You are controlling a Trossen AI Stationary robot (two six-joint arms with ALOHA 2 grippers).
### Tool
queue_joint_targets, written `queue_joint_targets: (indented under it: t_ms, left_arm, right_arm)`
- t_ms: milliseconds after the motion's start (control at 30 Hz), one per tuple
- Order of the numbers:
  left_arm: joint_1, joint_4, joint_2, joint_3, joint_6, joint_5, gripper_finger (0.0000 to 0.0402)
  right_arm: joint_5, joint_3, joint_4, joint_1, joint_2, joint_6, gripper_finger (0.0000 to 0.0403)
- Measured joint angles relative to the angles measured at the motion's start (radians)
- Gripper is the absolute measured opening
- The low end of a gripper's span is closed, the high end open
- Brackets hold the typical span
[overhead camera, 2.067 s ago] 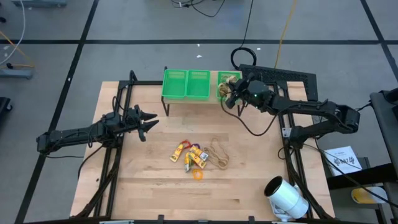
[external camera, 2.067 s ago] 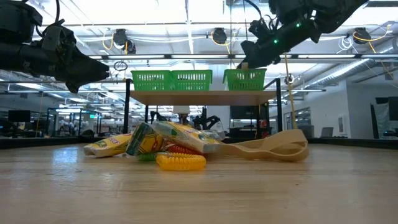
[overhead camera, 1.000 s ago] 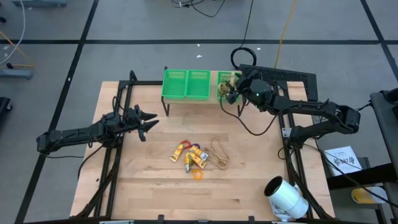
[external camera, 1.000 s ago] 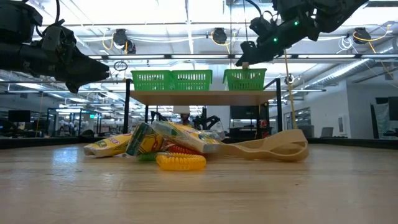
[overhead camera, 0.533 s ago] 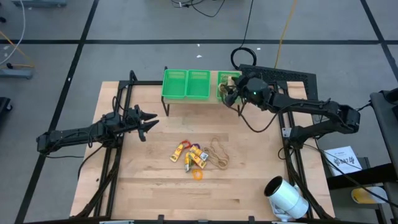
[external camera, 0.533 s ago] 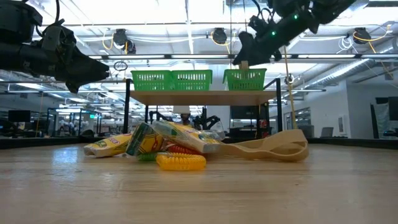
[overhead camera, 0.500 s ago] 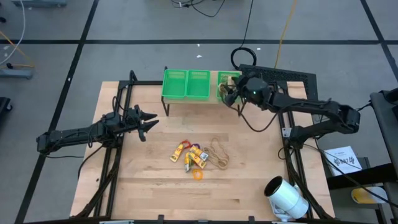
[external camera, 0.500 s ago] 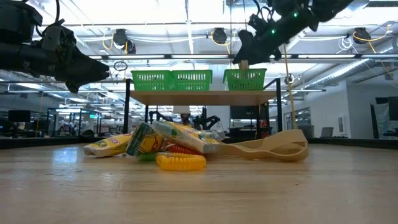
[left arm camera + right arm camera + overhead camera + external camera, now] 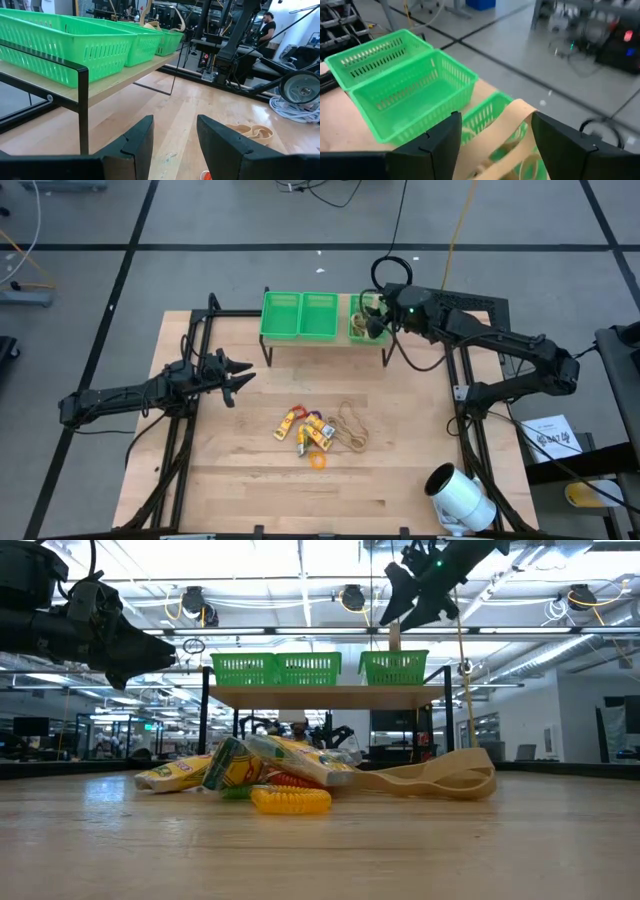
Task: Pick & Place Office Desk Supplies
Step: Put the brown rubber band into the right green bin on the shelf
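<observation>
My right gripper (image 9: 372, 318) hovers over the rightmost of three green baskets (image 9: 364, 323) on a raised shelf at the table's far edge. It is part open around a tan rubber band (image 9: 506, 131). That basket holds more tan bands. The other office desk supplies lie in a heap at the table's middle: yellow packs (image 9: 292, 422), tan rubber-band loops (image 9: 350, 425) and an orange ring (image 9: 318, 462). My left gripper (image 9: 240, 375) waits open in the air over the table's left half. My right gripper has the tan rubber band between its two fingers, which slant down from the table's right side. The band stands up out of the basket below the fingers.
The shelf with the baskets stands on thin black legs (image 9: 83, 110). A large white cylinder (image 9: 460, 498) lies at the near right corner. Bare wood lies between the heap and the shelf. Black cables run behind the far edge.
My right gripper has risen above the rightmost basket. It has left the tan band behind, and the band now stands up out of that basket.
</observation>
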Motion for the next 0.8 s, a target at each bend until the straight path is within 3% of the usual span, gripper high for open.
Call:
queue_joint_targets:
  t_ms: [167,433,667,800]
  left_arm:
    - [0.000,0.000,0.000,0.000,0.000,0.000,0.0159]
    - [0.000,0.000,0.000,0.000,0.000,0.000,0.0159]
    - [0.000,0.000,0.000,0.000,0.000,0.000,0.0159]
    - [0.000,0.000,0.000,0.000,0.000,0.000,0.0159]
  right_arm:
    - [0.080,0.000,0.091,0.001,0.005,-0.071,0.0222]
    - [0.074,0.000,0.048,0.003,0.037,-0.105,0.0211]
    - [-0.199,0.000,0.068,0.039,0.046,-0.037,0.0210]
    - [-0.265,0.000,0.065,0.075,0.046,0.038,0.0210]
